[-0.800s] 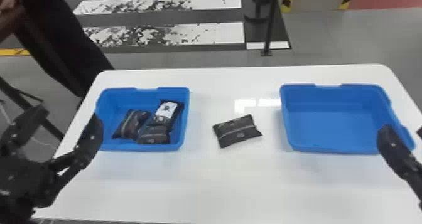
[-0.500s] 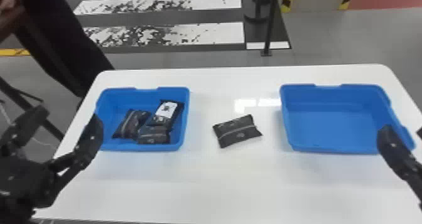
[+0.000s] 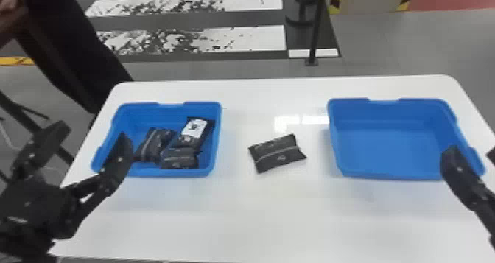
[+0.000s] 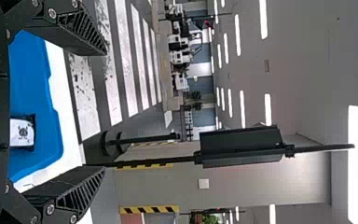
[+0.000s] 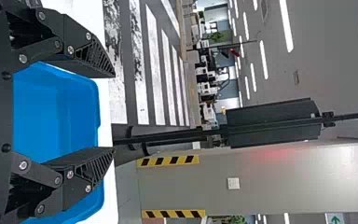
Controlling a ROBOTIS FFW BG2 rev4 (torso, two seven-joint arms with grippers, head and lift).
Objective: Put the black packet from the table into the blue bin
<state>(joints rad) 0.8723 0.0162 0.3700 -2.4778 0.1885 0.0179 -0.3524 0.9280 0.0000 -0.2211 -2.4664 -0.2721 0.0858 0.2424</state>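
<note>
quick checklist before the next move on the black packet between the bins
1. Black packet on the table, apart from both bins: ok
2. Left gripper open: ok
3. Right gripper open: ok
4. A gripper at the packet: not ok, both are off to the sides
5. Target bin settled, left bin holding three packets or right bin: cannot tell
</note>
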